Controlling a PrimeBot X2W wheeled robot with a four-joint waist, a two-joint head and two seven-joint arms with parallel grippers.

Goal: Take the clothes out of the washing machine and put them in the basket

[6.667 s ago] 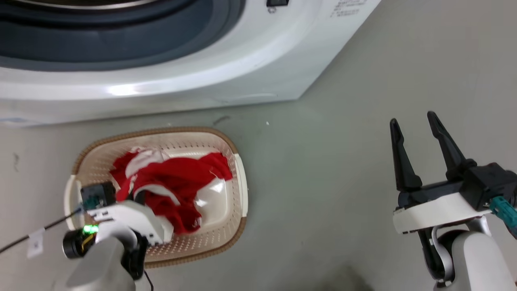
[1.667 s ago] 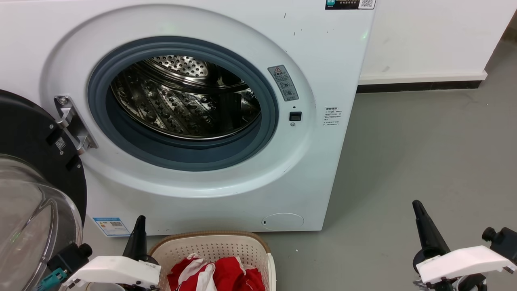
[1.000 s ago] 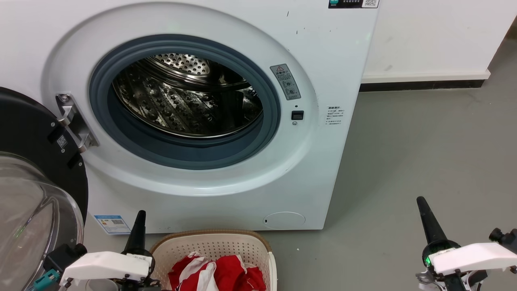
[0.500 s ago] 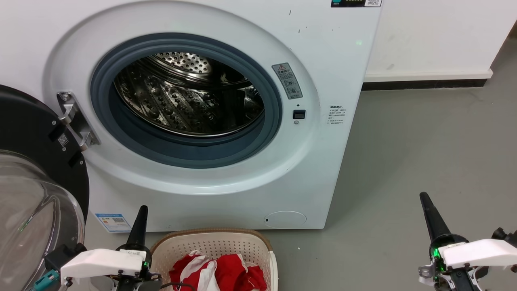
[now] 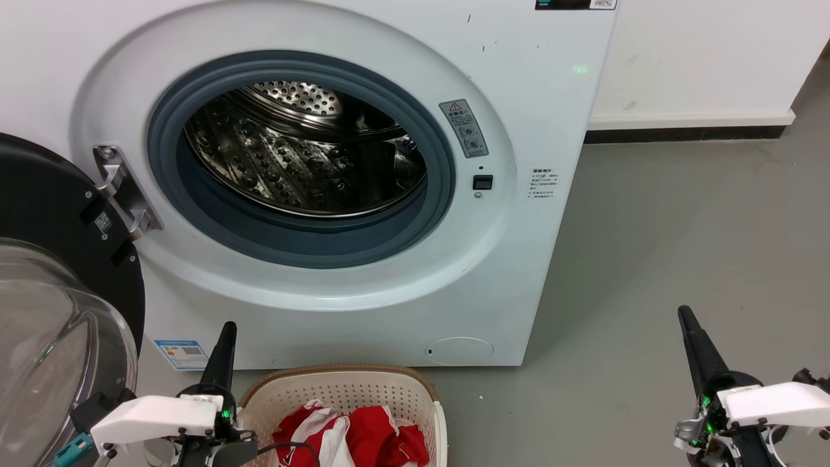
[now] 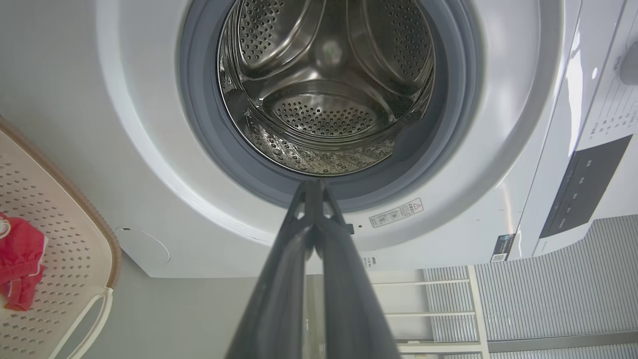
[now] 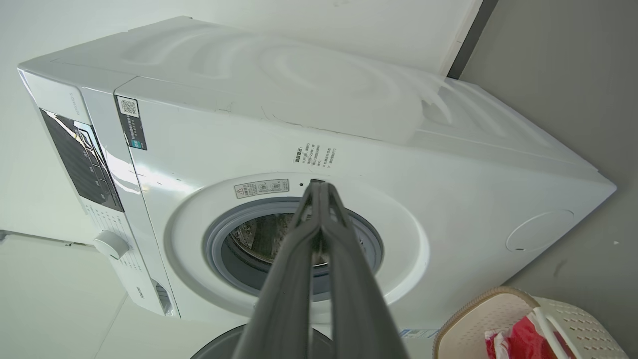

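left claw (image 5: pixel 226 331) and right claw (image 5: pixel 687 319), clenched empty, had withdrawn; clothes (image 5: pixel 363 441) sat in basket (image 5: pixel 337 372) beside the left, washing machine (image 5: pixel 532 104) ahead bare: likely done.

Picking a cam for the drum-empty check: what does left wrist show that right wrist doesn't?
Left wrist: straight into the drum, back wall and paddles, no fabric in the part seen; a white rack past the washing machine; the left hand, fingers together.
Right wrist: the machine's side panel, the open door's dark edge, a sliver of drum; the right hand, fingers together.
Both: the grey-rimmed porthole, the black control panel, the basket holding the red clothes.
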